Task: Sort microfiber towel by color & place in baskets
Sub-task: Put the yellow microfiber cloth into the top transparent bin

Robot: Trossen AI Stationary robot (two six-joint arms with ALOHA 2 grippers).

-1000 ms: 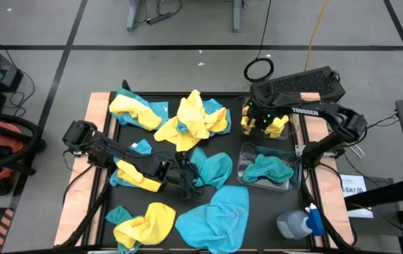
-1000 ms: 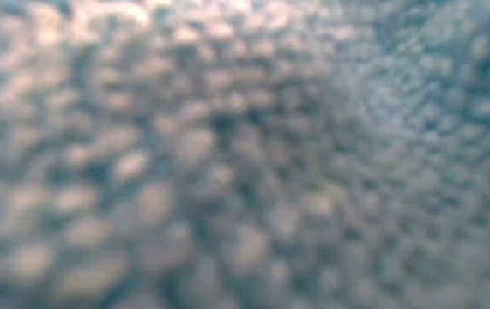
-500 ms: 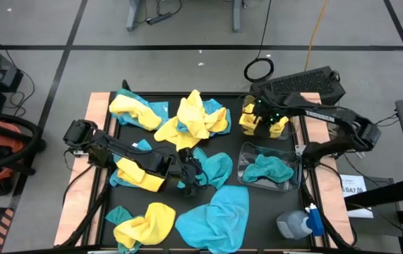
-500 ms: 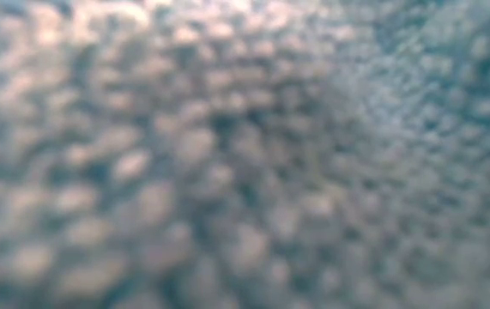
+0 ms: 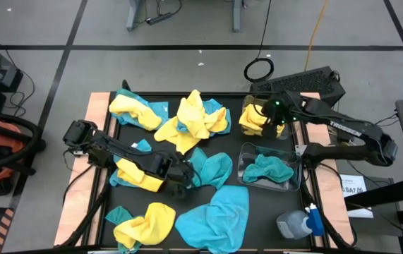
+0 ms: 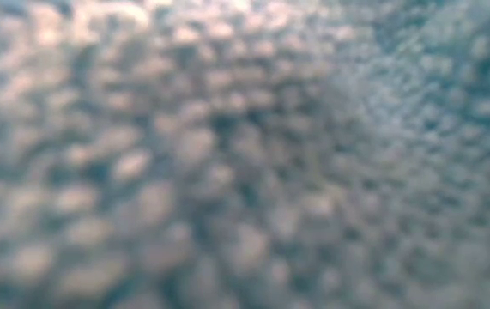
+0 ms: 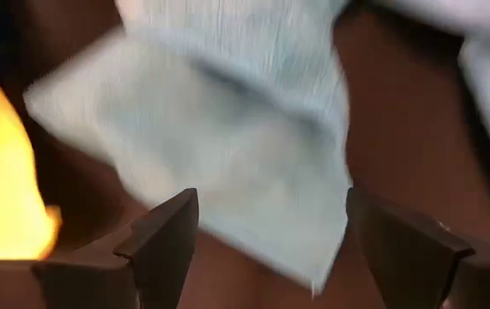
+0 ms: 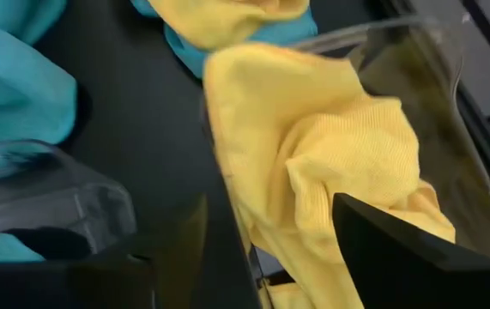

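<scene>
High view, near to far: left gripper (image 5: 187, 176) spread, low over teal towel (image 5: 212, 168) mid-table; soft, limp, best pinched at raised fold. Clear bin (image 5: 268, 169) with teal towel to its right. Right gripper (image 5: 270, 113) spread above yellow towel (image 5: 254, 118) in far bin (image 5: 286, 130).

Two black jointed robot arms; the right arm (image 5: 342, 128) shows white lettering and a small green light (image 5: 277, 106).

The left gripper (image 5: 187, 178) sits low near the table's middle, fingers spread. The right gripper (image 5: 266, 120) hovers at the far right side, fingers parted.
</scene>
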